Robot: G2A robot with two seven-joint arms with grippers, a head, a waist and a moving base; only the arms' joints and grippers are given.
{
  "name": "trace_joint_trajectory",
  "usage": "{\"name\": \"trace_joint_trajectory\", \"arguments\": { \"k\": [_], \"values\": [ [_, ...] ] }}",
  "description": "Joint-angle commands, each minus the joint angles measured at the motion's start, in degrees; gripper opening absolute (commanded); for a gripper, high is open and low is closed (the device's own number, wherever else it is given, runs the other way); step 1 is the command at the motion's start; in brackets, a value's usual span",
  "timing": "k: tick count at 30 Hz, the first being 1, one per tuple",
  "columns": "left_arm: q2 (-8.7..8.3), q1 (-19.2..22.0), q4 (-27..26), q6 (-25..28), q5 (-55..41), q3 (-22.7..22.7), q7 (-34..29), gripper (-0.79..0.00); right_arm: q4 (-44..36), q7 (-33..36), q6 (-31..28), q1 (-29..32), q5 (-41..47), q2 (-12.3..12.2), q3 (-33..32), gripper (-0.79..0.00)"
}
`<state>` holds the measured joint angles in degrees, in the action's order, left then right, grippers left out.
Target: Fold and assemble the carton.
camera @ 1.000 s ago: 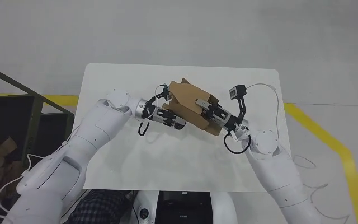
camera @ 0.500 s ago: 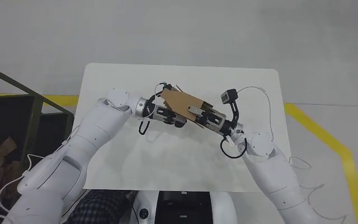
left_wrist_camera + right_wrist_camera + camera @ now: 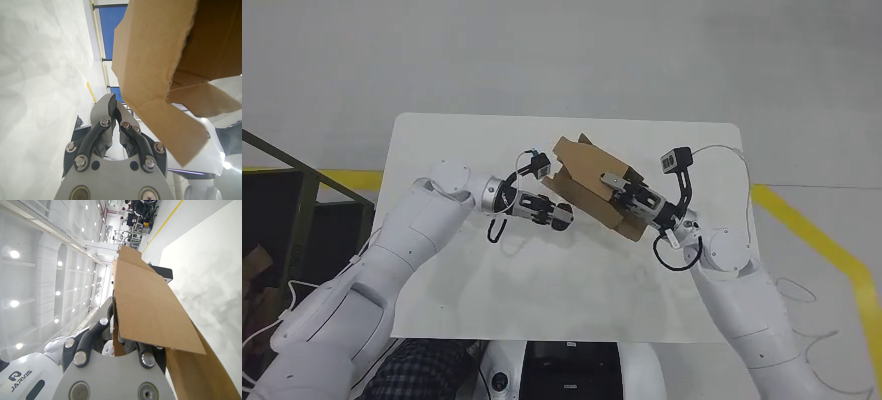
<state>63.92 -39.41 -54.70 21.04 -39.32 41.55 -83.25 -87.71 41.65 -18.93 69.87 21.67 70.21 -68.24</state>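
Right gripper (image 3: 114, 311) pinches the carton (image 3: 594, 185) by one wall, fingers clamped on cardboard, lifting it off the worktop (image 3: 442, 280) so its flaps hang free; left gripper (image 3: 114, 106) sits just beside the carton's open flap, fingers nearly together, empty

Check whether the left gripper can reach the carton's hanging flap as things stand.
Probably yes: the left gripper, shut and empty, sits beside the flap with nothing between, while the right gripper holds the carton. It must open first.
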Motion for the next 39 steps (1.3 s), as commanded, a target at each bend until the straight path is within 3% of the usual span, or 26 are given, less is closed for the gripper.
{"name": "trace_joint_trajectory", "arguments": {
  "k": [1, 13, 25, 32, 36, 39],
  "values": [
    [-0.07, -0.2, 0.0, 0.0, -0.1, 0.2, 0.0, -0.785, -0.2, 0.2, 0.1, 0.1, 0.1, 0.0, 0.1, -0.785],
    [0.36, 0.3, 1.5, 1.1, -0.7, 0.8, 1.1, -0.785, -3.0, 2.3, 0.7, 2.7, 0.5, -0.1, 1.7, -0.785],
    [-0.66, -0.7, -0.9, 1.5, -0.8, 3.2, 1.5, -0.785, -4.5, 3.1, 1.5, 4.1, 1.1, -0.3, 1.8, -0.785],
    [-1.48, -2.2, -2.8, -0.2, -1.6, 4.6, -0.2, -0.785, -1.5, 2.9, 0.7, 2.2, 5.6, -0.4, -1.0, -0.785],
    [-2.42, -3.5, -3.6, -1.2, -2.3, 6.5, -1.2, -0.785, 2.0, 6.6, 1.3, 0.7, 9.2, -0.6, -2.5, -0.785],
    [-3.35, -4.6, -4.2, -2.1, -3.4, 8.7, -2.1, -0.785, 4.1, 13.6, 1.0, -0.6, 9.1, -1.0, -2.9, -0.785]
  ]
}}
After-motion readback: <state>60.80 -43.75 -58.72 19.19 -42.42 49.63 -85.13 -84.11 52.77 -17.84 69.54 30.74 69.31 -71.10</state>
